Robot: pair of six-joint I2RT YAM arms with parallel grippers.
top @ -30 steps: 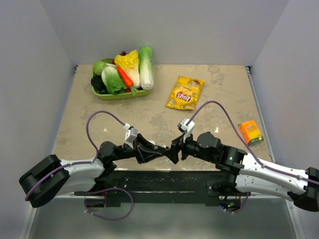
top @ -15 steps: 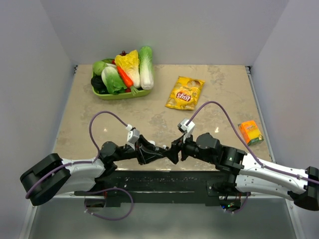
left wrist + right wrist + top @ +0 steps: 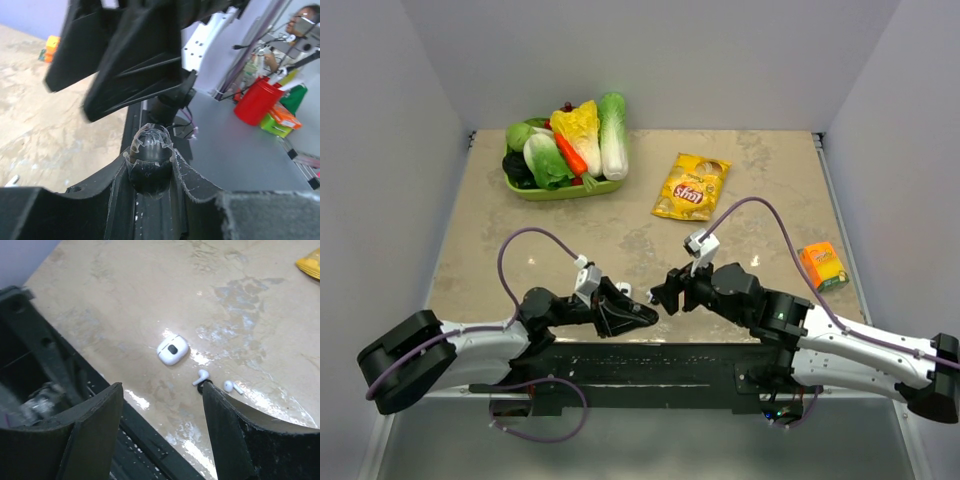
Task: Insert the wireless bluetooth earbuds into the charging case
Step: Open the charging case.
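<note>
Notably, earbuds (image 3: pixel 201 376) outside charging case (image 3: pixel 172 350)

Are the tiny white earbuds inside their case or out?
Out. Both small white stemmed earbuds lie on the beige tabletop beside the rounded white charging case, apart from it.

Pale lavender walls (image 3: pixel 650 60); a beige marbled table (image 3: pixel 770 170) between them.

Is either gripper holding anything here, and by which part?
The left gripper is shut on a small dark rounded object, pinched by its sides at the fingertips. The right gripper is open and empty.
</note>
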